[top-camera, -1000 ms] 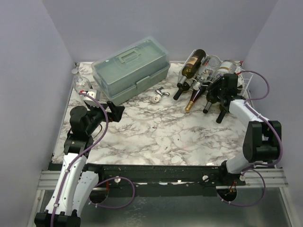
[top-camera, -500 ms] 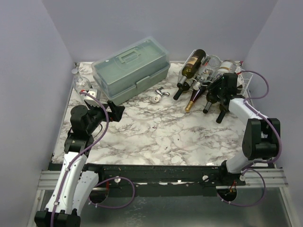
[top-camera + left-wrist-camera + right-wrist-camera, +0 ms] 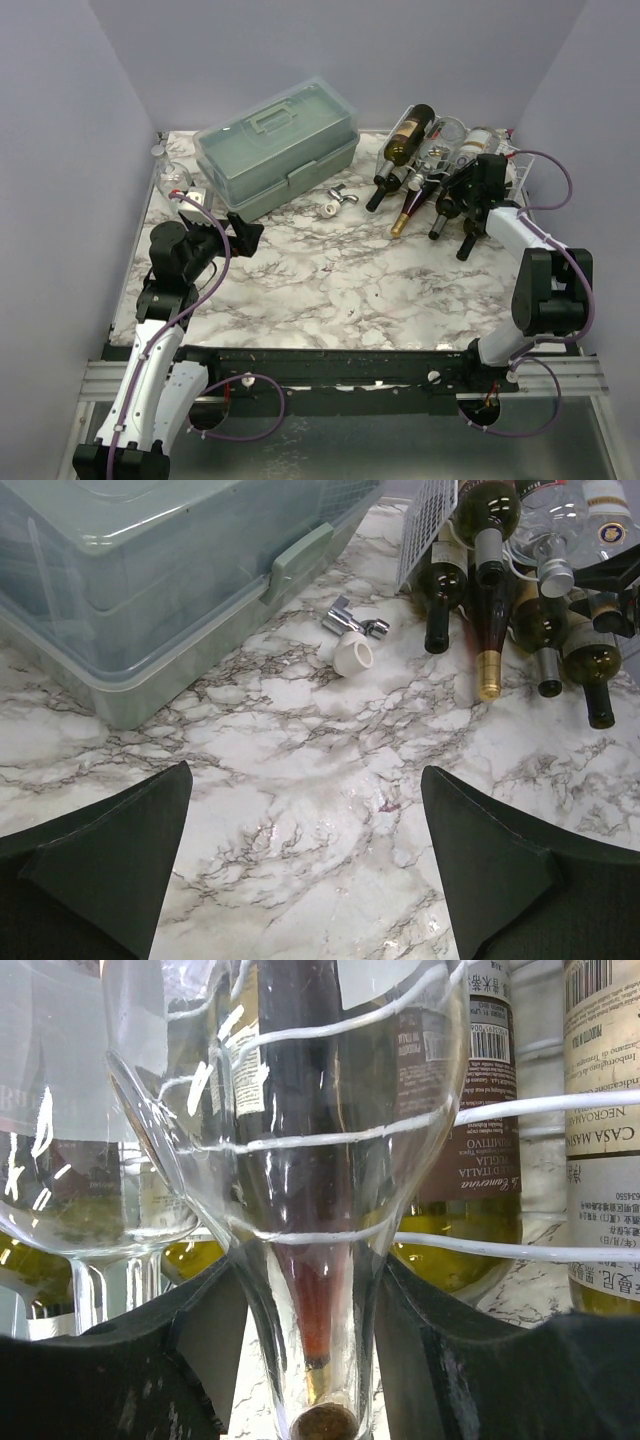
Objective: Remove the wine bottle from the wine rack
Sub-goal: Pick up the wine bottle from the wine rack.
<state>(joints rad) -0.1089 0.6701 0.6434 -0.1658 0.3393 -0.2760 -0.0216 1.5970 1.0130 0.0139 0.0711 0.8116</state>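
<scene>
Nearest the arm bases, the left gripper (image 3: 305, 772) hovers well above the table (image 3: 330, 290), a glossy white slab veined in grey and brown. Its two dark, wedge-shaped fingers stand wide apart with only marble between them.

Further out on the marble lie a small white cylindrical cap (image 3: 353, 653) and, just behind it and touching it or nearly so, a shiny angular metal fitting (image 3: 350, 620). To their left sits the toolbox (image 3: 275, 145), pale green translucent plastic with rounded corners, a flat side latch and a moulded handle on its lid.

At the far right the wine rack (image 3: 432, 515), made of thin white wire with a fine grid end panel, carries a pile of bottles lying on their sides, necks pointing towards the near left. Most are dark green glass with black capsules. One dark bottle (image 3: 488, 620) has a gold foil tip.

The right gripper (image 3: 310, 1265) reaches into this pile. Between its matte black fingers is the wine bottle (image 3: 320, 1190), clear glass tapering from a broad shoulder to a slim neck that ends in a brown cork, still on the rack with white wires running behind it. The fingers sit close on either side, and they seem to meet the glass where the shoulder narrows. Whether they truly clamp it I cannot tell.
</scene>
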